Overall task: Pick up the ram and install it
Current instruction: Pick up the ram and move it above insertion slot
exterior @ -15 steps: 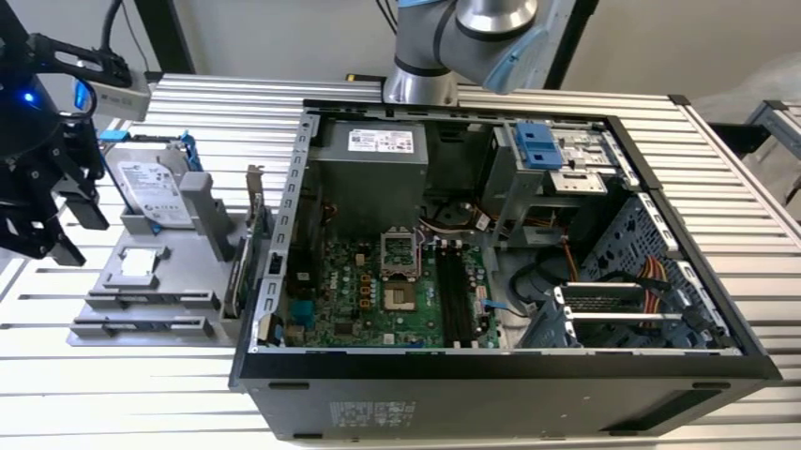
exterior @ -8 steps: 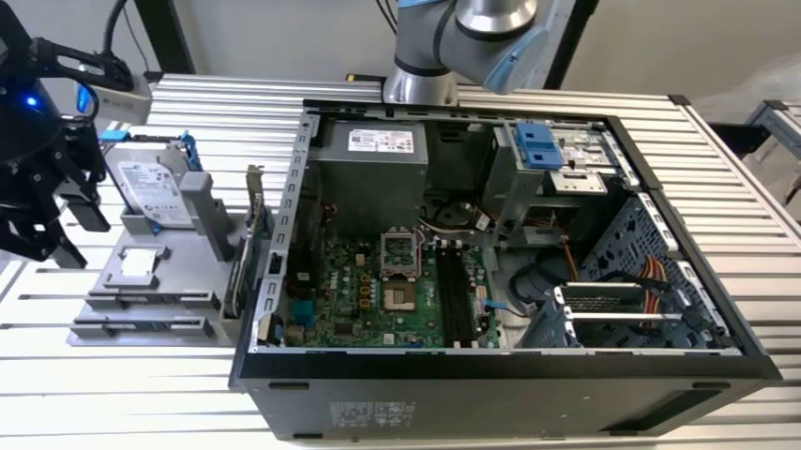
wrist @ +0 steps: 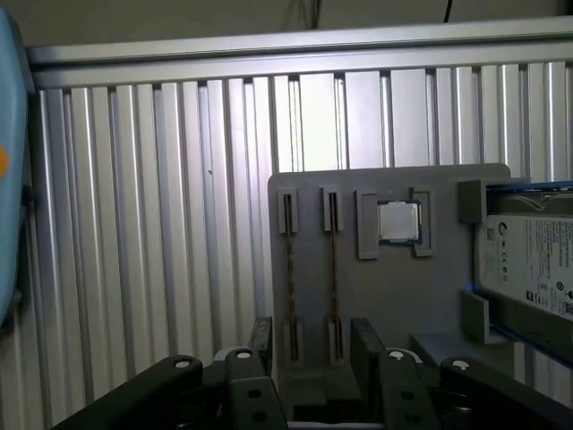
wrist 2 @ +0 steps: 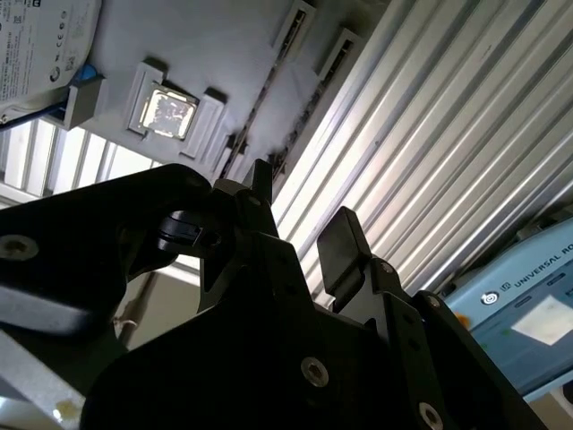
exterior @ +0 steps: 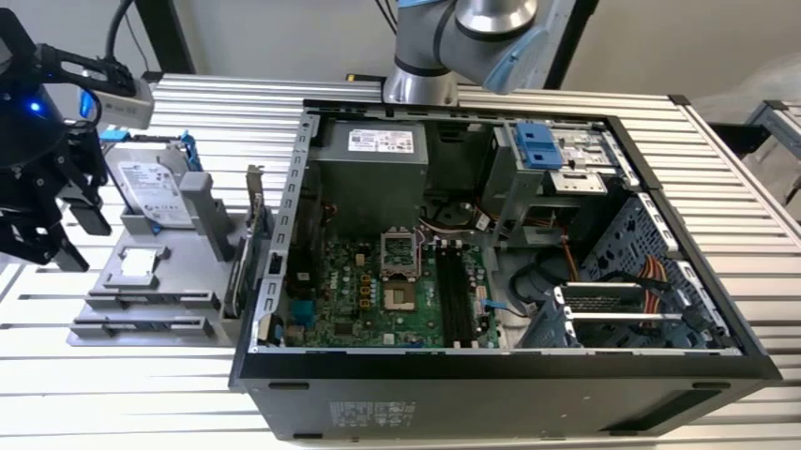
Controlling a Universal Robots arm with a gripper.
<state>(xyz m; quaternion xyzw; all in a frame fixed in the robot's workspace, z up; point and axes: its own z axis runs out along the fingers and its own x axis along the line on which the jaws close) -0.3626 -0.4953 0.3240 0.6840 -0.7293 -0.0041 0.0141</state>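
Grey plastic holder [wrist: 394,296] is carrying the ram [wrist: 333,269], standing on edge in a narrow slot, its long axis running parallel to the ridges of the metal table [wrist: 134,224] and pointing straight at the claw [wrist: 313,339]. A second strip [wrist: 289,269] is sitting in the neighbouring slot. In the first wrist view the strips' near ends are lying between the two fingers [wrist: 365,345], which are spread wide and gripping nothing. The holder is also cradling a square processor chip [wrist: 398,221] and a silver hard drive [wrist: 528,260] with blue rails. To the exterior view's right of the holder, the open computer case [exterior: 501,375] is housing the green motherboard [exterior: 388,300].
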